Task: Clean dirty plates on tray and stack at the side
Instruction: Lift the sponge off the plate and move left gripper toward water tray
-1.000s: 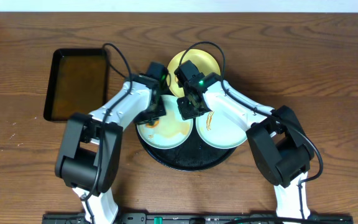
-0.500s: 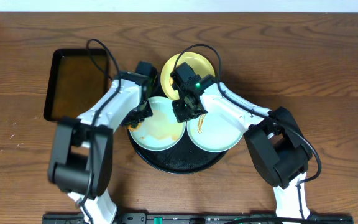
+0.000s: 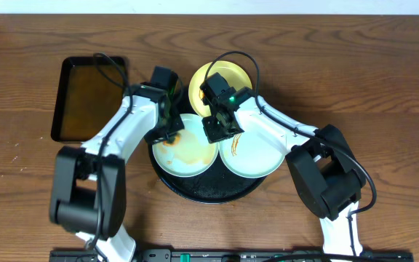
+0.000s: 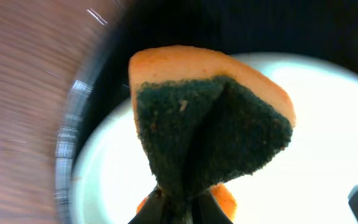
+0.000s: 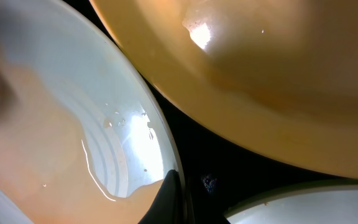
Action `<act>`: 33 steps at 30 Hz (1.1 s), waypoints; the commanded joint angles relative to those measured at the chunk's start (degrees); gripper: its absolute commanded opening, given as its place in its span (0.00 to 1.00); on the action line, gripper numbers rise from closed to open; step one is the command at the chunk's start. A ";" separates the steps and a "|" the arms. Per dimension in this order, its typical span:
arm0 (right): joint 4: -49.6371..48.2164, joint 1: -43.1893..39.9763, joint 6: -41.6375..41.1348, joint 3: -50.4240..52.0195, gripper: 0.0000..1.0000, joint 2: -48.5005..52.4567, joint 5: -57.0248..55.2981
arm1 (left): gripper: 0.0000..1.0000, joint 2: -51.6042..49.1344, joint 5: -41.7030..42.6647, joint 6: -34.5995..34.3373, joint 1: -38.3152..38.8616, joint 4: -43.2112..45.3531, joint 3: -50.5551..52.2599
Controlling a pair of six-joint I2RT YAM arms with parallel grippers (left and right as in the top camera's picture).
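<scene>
so, the job looks barely begun: all three plates sit on the round black tray [image 3: 206, 191] and none is stacked off to the side. the left gripper [image 3: 170, 132] pinches a folded sponge [image 4: 211, 134], green scouring face out and orange body behind, over the far-left edge of the left pale plate [image 3: 189, 149], close to the tray's rim; whether the sponge touches the plate i cannot tell. that plate carries a wide orange-brown smear across its middle and a darker patch by the sponge. the right gripper [image 3: 216, 129] has its fingers pressed together with the left pale plate's rim between them, the tips down where the left pale plate, the right pale plate [image 3: 259, 154] and the yellow plate [image 3: 222, 76] come near one another, seemingly steadying an edge. the right pale plate shows a thin streak of sauce near its left side; the yellow plate shows an orange smear near its left side. by my reckoning the first wipe is in hand, two plates wait, and all the stacking is left. a small rectangular tray [image 3: 89, 98] lies well to the left.
</scene>
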State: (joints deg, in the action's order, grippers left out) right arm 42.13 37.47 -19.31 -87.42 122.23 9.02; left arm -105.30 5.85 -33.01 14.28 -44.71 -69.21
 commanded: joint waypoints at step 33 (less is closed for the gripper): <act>0.44 -0.31 -0.35 0.24 0.01 0.66 -1.84 | 0.08 5.62 -21.35 3.17 -1.25 -14.69 -9.94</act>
State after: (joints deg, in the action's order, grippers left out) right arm 42.15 37.58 -19.33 -87.42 122.30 10.09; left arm -104.90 -13.54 -29.98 13.91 -59.16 -76.29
